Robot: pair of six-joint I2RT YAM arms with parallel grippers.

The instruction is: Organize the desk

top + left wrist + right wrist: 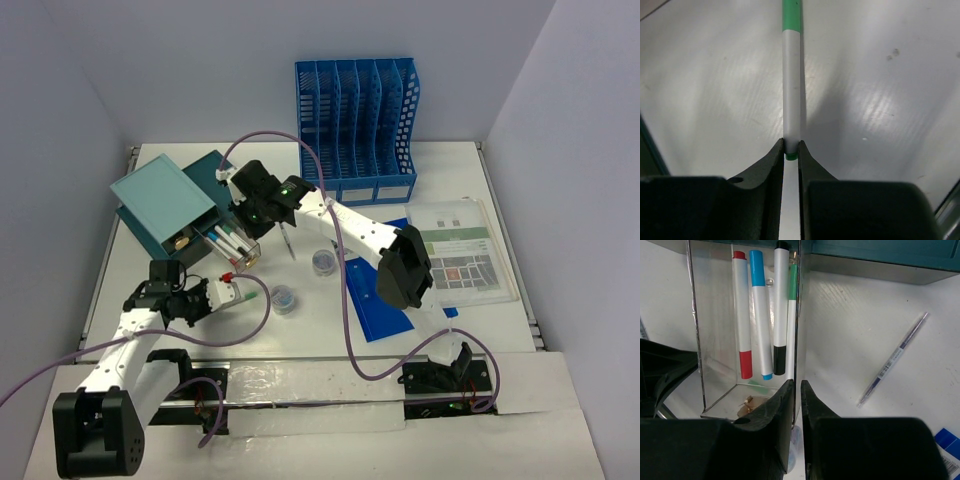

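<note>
The left tool (791,147) is clamped on the end of a green-and-white marker (791,90), which sticks straight out ahead of it, over the near-left part of the white surface (310,320). The right tool (796,387) reaches across toward the far-left corner, its jaws pinched together on the thin side wall of a clear drawer (715,355). That drawer pokes out of a teal box (165,195) sitting near the far-left corner. Inside it lie a red marker (742,315), a blue marker (760,315), a black marker (780,305) and a green one (791,315), side by side.

A clear pen (892,360) lies on the surface just beside the drawer, apart from it. The surface fills the space between pale lavender walls, under both arms. A blue file organizer (355,120) stands upright at the far edge. Two small round containers (323,262) (284,298) sit near the middle, a flat blue folder (380,300) lies under the right arm, and a printed sheet (462,250) rests by the right edge.
</note>
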